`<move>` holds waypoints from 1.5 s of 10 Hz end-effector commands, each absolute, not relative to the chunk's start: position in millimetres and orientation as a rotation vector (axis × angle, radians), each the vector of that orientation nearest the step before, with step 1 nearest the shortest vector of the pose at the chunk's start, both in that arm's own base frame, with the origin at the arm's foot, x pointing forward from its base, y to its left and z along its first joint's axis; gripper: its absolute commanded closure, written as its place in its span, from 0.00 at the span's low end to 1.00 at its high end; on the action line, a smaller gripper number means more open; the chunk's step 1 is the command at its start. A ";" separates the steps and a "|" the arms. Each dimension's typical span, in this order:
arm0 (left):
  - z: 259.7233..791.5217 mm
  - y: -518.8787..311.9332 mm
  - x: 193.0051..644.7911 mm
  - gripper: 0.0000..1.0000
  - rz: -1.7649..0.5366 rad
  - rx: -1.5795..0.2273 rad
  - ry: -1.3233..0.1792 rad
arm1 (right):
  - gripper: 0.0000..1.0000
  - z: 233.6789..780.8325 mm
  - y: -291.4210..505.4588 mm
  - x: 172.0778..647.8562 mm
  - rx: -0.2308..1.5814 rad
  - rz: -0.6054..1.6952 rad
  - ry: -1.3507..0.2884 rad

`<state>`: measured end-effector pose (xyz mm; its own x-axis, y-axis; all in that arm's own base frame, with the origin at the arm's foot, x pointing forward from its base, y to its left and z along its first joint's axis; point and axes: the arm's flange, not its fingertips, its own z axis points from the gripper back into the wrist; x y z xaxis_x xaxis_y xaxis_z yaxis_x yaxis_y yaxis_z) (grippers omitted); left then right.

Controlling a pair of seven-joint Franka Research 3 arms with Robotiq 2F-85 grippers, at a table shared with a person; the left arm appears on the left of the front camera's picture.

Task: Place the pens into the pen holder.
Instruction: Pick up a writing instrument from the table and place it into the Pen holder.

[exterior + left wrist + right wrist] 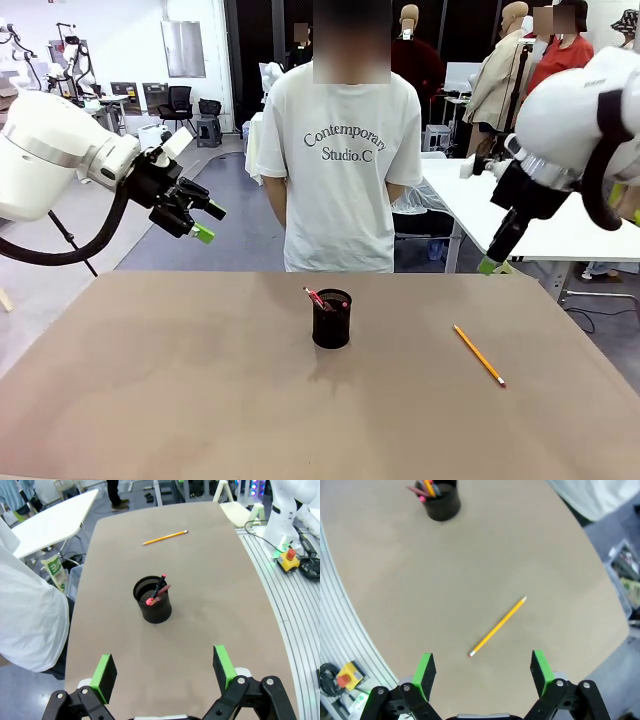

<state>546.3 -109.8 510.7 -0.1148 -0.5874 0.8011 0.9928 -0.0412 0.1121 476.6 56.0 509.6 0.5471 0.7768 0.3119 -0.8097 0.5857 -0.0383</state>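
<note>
The black mesh pen holder stands upright mid-table with pens leaning inside it, pink-red ends showing. One yellow pencil lies flat on the table to the holder's right. My left gripper hovers high over the table's far left, open and holding nothing. On the right side my right gripper hangs above the pencil, open and holding nothing.
A person in a white T-shirt stands at the far edge behind the holder. The brown table is bare around the holder. A white table stands behind on the right. An emergency-stop button sits off the table's edge.
</note>
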 end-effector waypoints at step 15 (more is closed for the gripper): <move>510.6 -109.3 544.0 0.00 -1.530 -0.679 -0.804 | 0.00 396.7 66.5 547.5 -0.108 0.532 -0.202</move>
